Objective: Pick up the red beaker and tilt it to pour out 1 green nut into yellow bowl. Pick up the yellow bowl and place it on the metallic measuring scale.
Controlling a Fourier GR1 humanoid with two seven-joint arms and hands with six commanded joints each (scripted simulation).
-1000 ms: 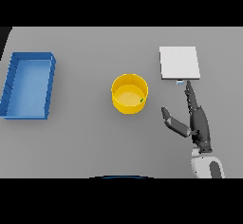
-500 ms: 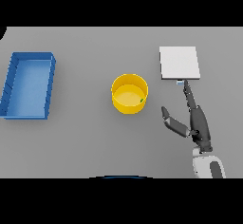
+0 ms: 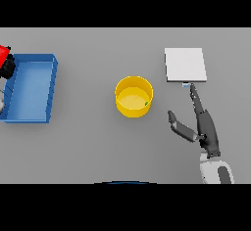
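Head view: the yellow bowl [image 3: 134,96] stands near the middle of the tabletop [image 3: 98,147], upright, with a small green nut [image 3: 146,103] lying inside against its right wall. With the nut in the bowl, the pour looks done, and what remains is carrying the bowl to the metallic measuring scale [image 3: 185,64], which lies flat toward the far right part of the tabletop, well apart from the bowl.

The right hand [image 3: 202,127] comes in from the near right edge, fingers straight and released, the thumb spread out to the left; it grasps nothing. Its fingertips [image 3: 191,88] point at the scale's near edge and lie just beside it. The bowl sits to the left of the thumb, near but apart, so the open spread reads as readiness to close round the bowl's right wall.

At the far left edge, the red beaker [image 3: 4,54] shows only as a cut-off corner beside the blue tray [image 3: 51,85]. A dark shape below it may be the left hand [image 3: 8,67]; I cannot tell how its fingers stand.
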